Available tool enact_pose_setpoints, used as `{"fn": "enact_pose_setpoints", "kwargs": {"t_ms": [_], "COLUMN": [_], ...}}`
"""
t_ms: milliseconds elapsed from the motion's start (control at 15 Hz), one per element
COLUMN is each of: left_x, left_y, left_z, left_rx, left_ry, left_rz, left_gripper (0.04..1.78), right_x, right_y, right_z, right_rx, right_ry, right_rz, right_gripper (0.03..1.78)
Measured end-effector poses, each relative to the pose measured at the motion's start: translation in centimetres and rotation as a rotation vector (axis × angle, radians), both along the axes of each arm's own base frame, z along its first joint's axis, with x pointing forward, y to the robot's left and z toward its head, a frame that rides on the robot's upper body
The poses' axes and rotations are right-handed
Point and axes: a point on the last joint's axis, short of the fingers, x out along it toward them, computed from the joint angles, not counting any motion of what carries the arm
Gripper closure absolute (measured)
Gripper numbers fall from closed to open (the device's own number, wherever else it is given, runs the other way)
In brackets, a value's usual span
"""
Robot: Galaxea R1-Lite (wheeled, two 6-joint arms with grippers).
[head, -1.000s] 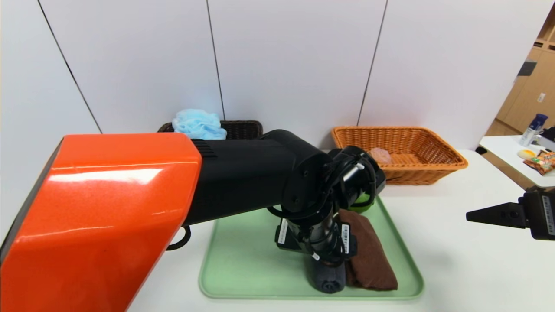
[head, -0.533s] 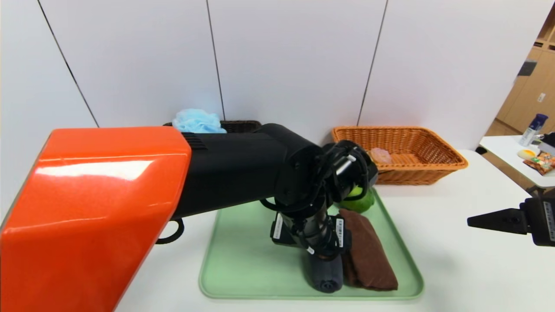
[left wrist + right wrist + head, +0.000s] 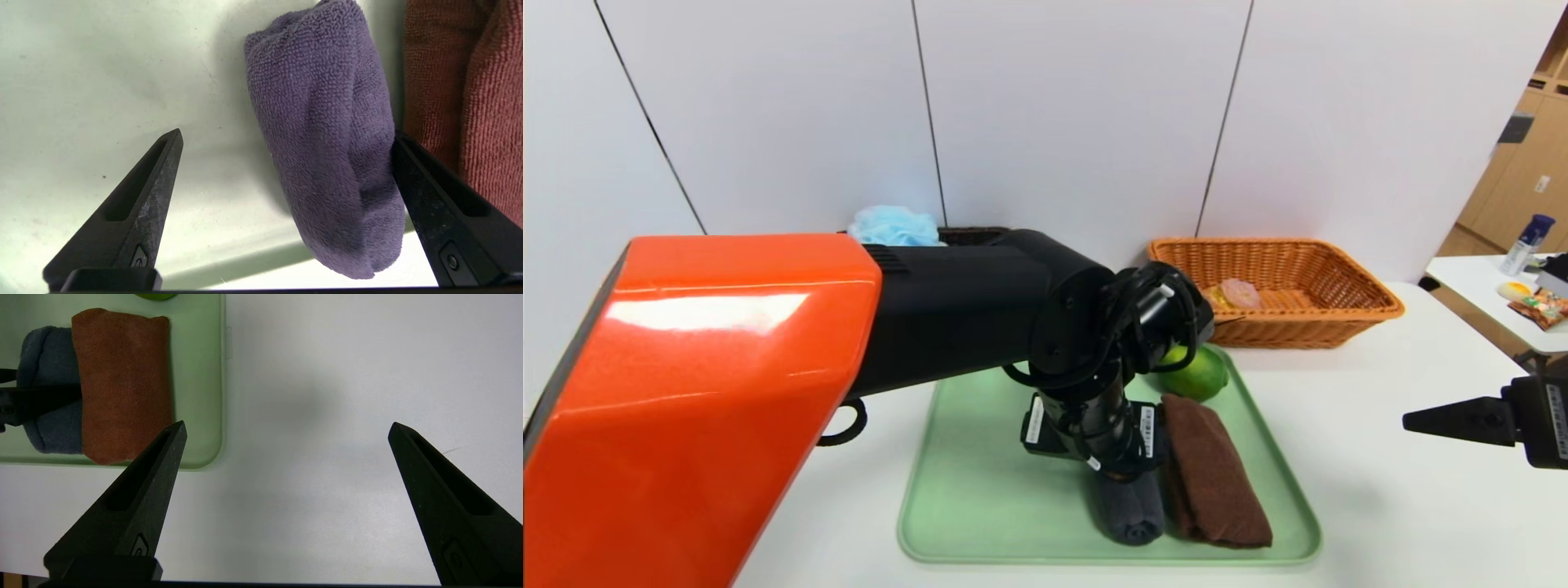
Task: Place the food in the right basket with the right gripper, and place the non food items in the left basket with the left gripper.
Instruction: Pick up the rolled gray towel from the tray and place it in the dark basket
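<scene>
looking down through the left wrist camera, i had the left gripper wide open and straddling the dark grey rolled towel, which lay on the green tray with its long axis running near to far. one finger pressed between it and the brown rolled towel on its right; the other stood apart over bare tray, so the roll sat off-centre and nothing was gripped yet. i judged closing would pinch it across its width. the left basket lay far behind the arm, the blue pouf in it. the right gripper hung open and empty over the table, well right of the tray; the green citrus waited at the tray's far edge, the bun in the right basket
</scene>
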Motion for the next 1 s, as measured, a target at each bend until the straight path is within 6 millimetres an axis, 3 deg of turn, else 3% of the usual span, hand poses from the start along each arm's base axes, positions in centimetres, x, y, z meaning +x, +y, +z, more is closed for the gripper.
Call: {"fn": "enact_pose_setpoints", "kwargs": {"t_ms": [733,1000], "left_x": [0.46,0.49], "left_y": [-0.61,-0.66], "left_z": [-1.06,-1.12], "left_rx": [-0.008,-0.011], "left_ry": [0.005,0.005], "left_rz": [0.002,0.005], "left_gripper": [0.13,0.73], "right_x": [0.08,0.07], "right_y": [0.37,0.42], "right_z": [0.13,0.14], "right_rx": [-0.003,-0.003], "right_ry": [-0.006,-0.006], "right_rz": [0.022,0.026], "right_gripper": [0.10,0.10]}}
